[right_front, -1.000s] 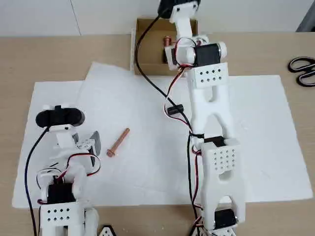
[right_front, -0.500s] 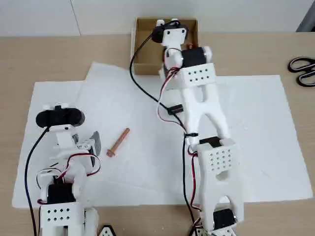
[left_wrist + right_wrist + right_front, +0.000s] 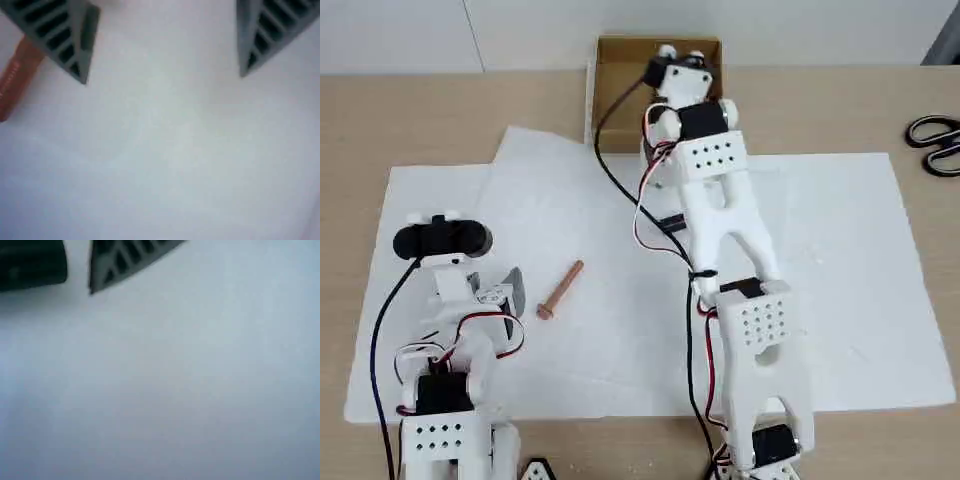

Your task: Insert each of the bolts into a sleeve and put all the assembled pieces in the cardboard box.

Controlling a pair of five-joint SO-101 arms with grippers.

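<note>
The left gripper (image 3: 160, 40) is held wide open over the sheet (image 3: 620, 330), the bolt (image 3: 561, 290) lying just beside one finger (outside the gap), presumably for a grasp. The right gripper (image 3: 658, 132) is held at the near edge of the box (image 3: 620, 95); its opening cannot be told.

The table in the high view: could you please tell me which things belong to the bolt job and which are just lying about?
Job: bolt on the white sheet; cardboard box beyond the sheet; open left gripper beside the bolt.
Lying about: scissors on the table.
</note>
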